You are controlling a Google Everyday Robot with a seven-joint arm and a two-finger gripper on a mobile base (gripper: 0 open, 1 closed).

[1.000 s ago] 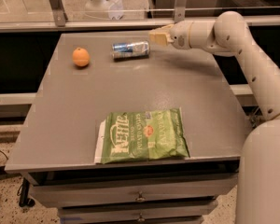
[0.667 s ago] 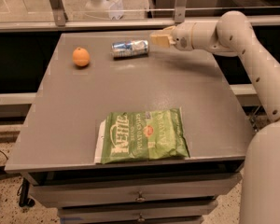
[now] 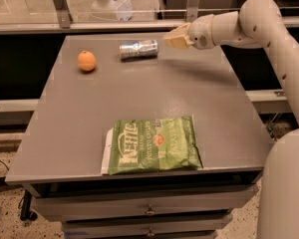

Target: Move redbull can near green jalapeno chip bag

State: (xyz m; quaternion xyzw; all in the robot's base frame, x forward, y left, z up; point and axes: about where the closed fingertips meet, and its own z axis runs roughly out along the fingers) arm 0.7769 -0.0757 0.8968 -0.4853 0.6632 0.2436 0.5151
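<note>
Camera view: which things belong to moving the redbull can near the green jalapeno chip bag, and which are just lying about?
Part of the job:
redbull can, on its side at the far end of the table
green jalapeno chip bag, flat near the front edge
hand, beside the can's end, not touching it

Lying about:
orange, on the can's other side

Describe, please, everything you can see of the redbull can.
The redbull can is a slim silver metal can with blue patches. It lies on its side, long axis running left to right, at the far part of the grey table. The orange sits apart on its left. The gripper hovers just right of it and does not appear to touch it. Only the table touches it. The green jalapeno chip bag lies far from it, near the front edge.
</note>
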